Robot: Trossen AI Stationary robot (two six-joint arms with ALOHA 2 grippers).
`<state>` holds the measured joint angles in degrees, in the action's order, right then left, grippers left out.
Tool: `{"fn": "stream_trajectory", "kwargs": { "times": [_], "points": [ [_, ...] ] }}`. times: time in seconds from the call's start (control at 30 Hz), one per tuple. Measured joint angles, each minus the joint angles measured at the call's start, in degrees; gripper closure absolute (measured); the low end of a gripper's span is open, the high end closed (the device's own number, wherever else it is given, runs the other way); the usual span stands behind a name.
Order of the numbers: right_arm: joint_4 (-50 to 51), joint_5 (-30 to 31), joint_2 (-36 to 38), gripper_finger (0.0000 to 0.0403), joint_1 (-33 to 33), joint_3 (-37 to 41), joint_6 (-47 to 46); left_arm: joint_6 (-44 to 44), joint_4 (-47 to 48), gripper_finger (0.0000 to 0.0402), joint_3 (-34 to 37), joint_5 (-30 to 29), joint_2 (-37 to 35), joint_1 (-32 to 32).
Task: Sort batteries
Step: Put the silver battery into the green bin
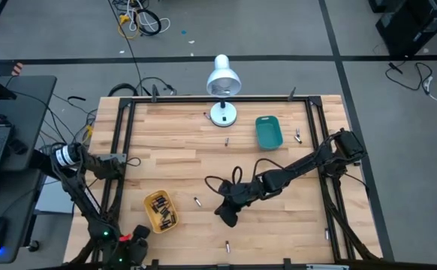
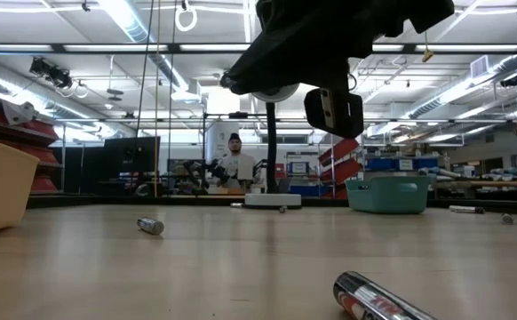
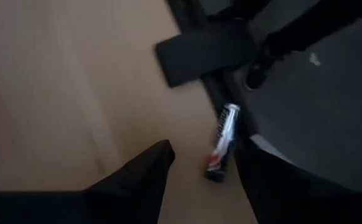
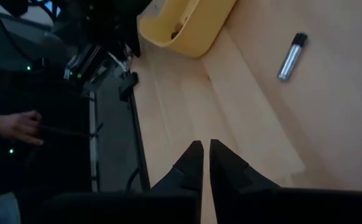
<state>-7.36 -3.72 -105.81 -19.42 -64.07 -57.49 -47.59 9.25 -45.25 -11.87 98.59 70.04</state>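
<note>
Left pincer [image 3: 196,168] at near left counter [image 1: 196,161] corner, fingers spread, holding nothing; one battery [image 3: 221,142] lies on counter edge between its fingers. Yellow tray [image 1: 161,211] near left holds several batteries [image 1: 161,212]. Loose battery [image 1: 227,244] near front edge. Right pincer [image 4: 204,152] over counter centre, fingers nearly together, empty; single battery [image 1: 197,202] just left of it. Farther: teal tray [image 1: 268,131], small battery [image 1: 227,140] beside it, white desk lamp [image 1: 223,82] at far edge.
</note>
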Motion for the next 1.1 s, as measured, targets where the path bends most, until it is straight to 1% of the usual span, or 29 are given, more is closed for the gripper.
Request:
{"fn": "stream_trajectory", "kwargs": {
  "times": [0.2, 0.43, 0.67, 0.77, 0.87, 0.93, 1.1],
  "points": [
    [-0.28, 0.94, -0.01, 0.0387, 0.02, 0.0, -0.67, -0.15, 2.77, 0.0228, 0.02, -3.22, -0.01, 0.26],
    [-0.26, 1.06, 0.01, 0.0391, 0.07, 0.0, -1.36, -0.59, 3.91, 0.0258, -0.32, -3.73, -0.01, 0.33],
    [-0.28, 1.36, 0.0, 0.0392, 0.09, 0.0, -1.51, -1.04, 5.9, 0.0268, -1.25, -3.68, 0.13, 0.84],
    [-0.28, 2.71, 0.01, 0.0394, 0.09, 0.0, -1.82, -2.23, 7.44, 0.0262, -1.4, -4.15, 0.09, 1.28],
    [-0.28, 4.18, 0.01, 0.0394, 0.09, 0.0, -2.9, -1.91, 7.49, 0.0247, -1.4, -4.83, 0.04, 1.53],
    [-0.31, 4.36, 0.01, 0.0394, 0.09, 0.0, -3.01, 0.72, 6.13, 0.0231, -1.39, -5.14, 0.04, 1.53],
    [-0.28, 4.42, 0.01, 0.0396, 0.09, 0.0, -4.13, 10.94, 1.11, 0.0183, -1.27, -7.17, 0.04, 1.43]
  ]
}}
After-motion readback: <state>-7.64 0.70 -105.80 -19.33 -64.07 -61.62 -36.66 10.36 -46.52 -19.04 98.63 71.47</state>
